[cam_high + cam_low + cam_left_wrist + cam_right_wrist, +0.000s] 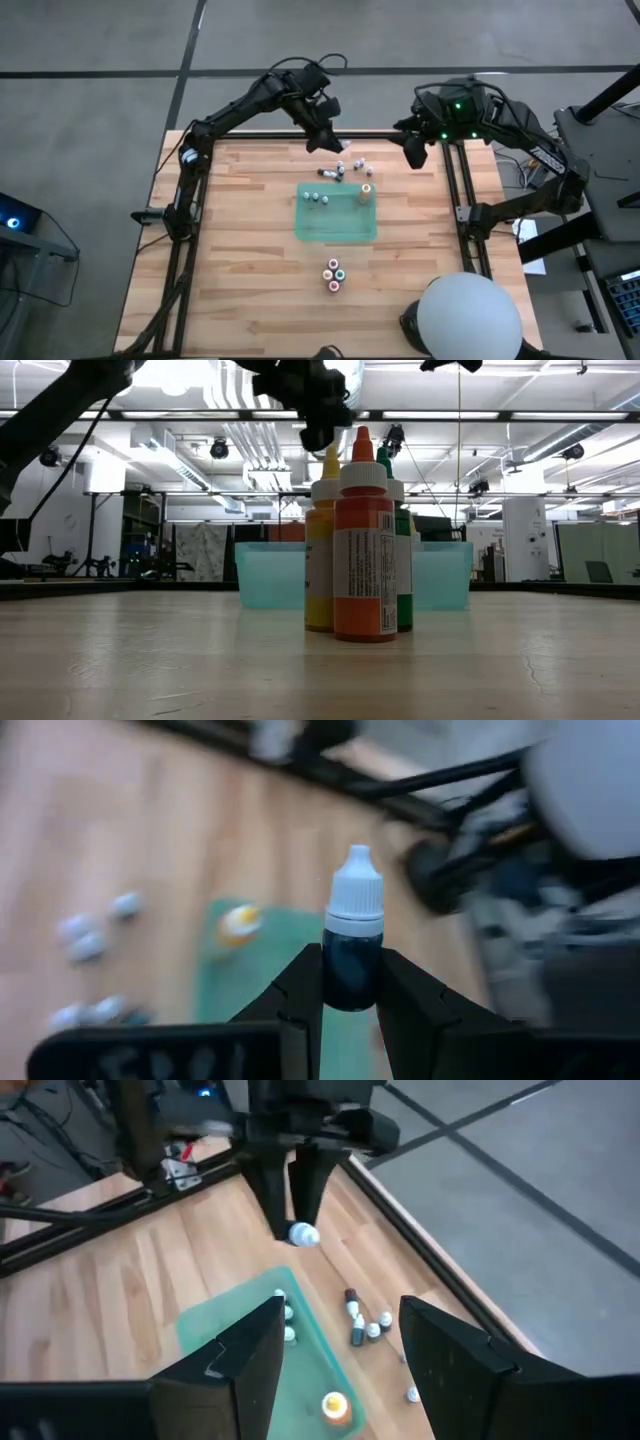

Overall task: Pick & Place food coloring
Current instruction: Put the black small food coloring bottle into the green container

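The left gripper (350, 985) is pinching a tiny, light, slippery-looking bottle (352, 935) by its dark body above the table (335, 222), while the right gripper (335, 1345) is hanging open

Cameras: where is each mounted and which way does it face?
High: overhead, straight down on the table; both arms.
Low: table height, facing the front bottles; arm overhead.
Left wrist: past the left claw, shut on a dark bottle.
Right wrist: past the open right claw.
Shared: green mat, both wrists and high.

Bottles (85, 935) by mat (290, 950): blurred.
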Controlling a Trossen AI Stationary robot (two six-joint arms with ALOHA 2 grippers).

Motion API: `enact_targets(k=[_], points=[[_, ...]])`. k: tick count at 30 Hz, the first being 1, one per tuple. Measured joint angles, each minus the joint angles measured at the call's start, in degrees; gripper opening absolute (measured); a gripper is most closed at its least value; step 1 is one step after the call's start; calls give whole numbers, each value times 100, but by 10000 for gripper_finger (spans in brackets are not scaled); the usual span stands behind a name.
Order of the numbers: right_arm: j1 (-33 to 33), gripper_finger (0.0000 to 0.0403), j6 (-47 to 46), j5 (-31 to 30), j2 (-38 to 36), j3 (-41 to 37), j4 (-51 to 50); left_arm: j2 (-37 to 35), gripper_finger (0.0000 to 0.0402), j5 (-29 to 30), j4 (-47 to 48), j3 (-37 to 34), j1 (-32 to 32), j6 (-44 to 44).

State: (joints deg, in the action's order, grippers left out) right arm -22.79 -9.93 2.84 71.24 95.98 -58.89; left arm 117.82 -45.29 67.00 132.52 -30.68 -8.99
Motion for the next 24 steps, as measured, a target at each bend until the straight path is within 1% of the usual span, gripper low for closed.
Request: enact_targets(k=[2,5,7,9,12,16,22,24], points=[[0,189,10,137,40,-2,58,0,53,-619,1,22,13,45],[2,189,39,525,115,-2,160,0,53,-1516,-95,25,67,38],[5,189,142,780,179,-2,230,0,53,-2007,-213,25,127,8],[20,189,217,938,246,-2,302,0,53,-2367,-334,25,181,17],[24,190,270,968,353,5,346,-2,53,-2592,-413,25,252,30],[26,199,403,1091,491,77,386,-2,53,-2597,-431,25,318,78],[96,220,590,2089,763,419,468,-2,53,-2596,-448,7,353,121],[159,222,662,2223,852,516,462,-2,53,-2604,-448,-32,353,125]])
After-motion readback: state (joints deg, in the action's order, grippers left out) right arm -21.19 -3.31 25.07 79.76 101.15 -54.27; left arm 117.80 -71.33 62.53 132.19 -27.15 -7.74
